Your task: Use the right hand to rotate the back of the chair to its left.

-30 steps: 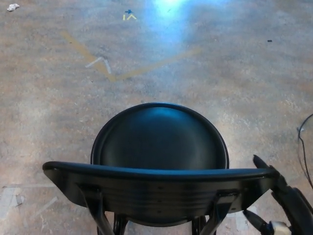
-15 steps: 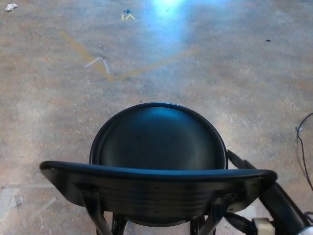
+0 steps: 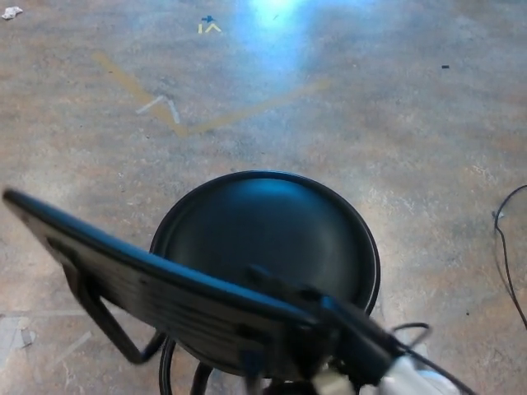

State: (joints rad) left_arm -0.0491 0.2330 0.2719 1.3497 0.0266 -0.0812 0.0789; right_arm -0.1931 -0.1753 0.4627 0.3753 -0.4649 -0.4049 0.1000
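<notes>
A black chair with a round seat (image 3: pixel 263 230) stands just below me on the floor. Its curved backrest (image 3: pixel 140 276) now slants from the upper left down to the lower right, with the left end swung out past the seat. My right hand (image 3: pixel 325 325) comes in from the bottom right, blurred by motion. It is open against the backrest's right end, with dark fingers (image 3: pixel 276 284) lying over the top edge. My left hand does not show.
The floor is worn concrete with yellow and white tape marks (image 3: pixel 165 111) beyond the chair. A black cable (image 3: pixel 502 247) loops along the right edge. A scrap of white litter (image 3: pixel 11 12) lies at the far top left.
The backrest has turned from level across the picture to a steep slant, its left end up and away. My right hand has moved left with the backrest's right end.
</notes>
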